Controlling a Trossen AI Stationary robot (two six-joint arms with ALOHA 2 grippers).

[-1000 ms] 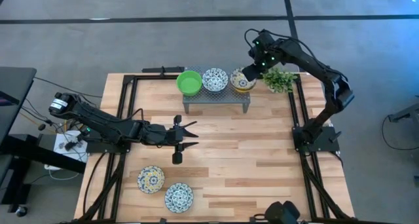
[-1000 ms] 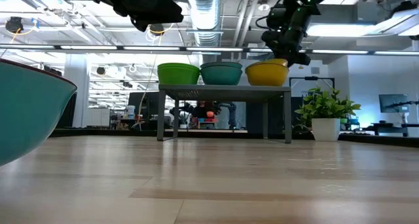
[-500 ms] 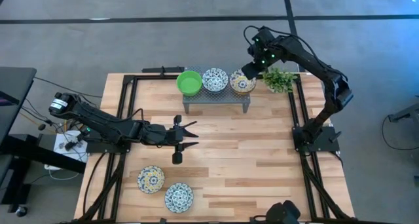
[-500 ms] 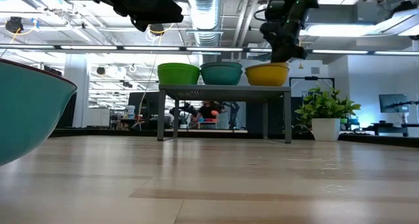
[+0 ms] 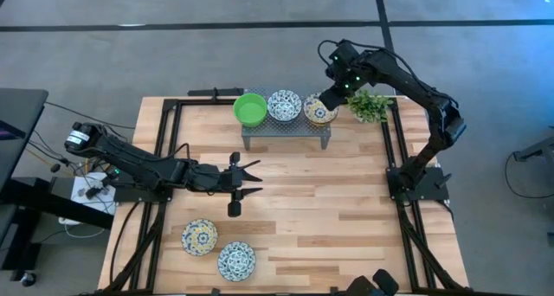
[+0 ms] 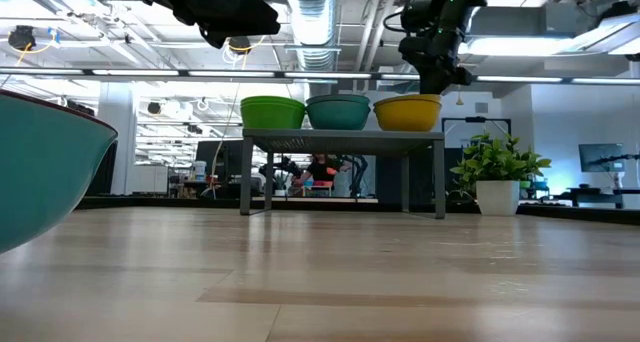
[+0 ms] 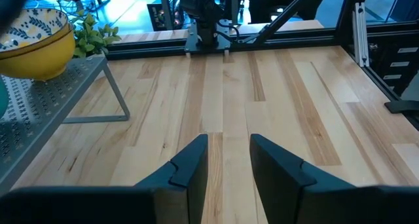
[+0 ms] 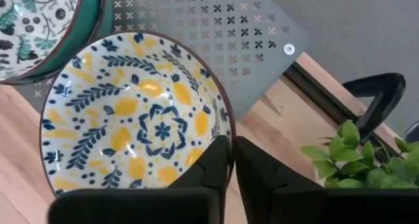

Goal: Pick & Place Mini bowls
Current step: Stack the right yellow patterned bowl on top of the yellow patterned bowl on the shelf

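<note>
Three bowls on rack [image 5: 286,127], right tool [image 8: 230,160] nearly closed, holding the rim of the yellow-patterned bowl [image 8: 134,132] (partly hidden behind it).

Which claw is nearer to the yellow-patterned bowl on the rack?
Right. The right claw is holding the yellow-patterned bowl; the left claw hangs over mid-table.
</note>
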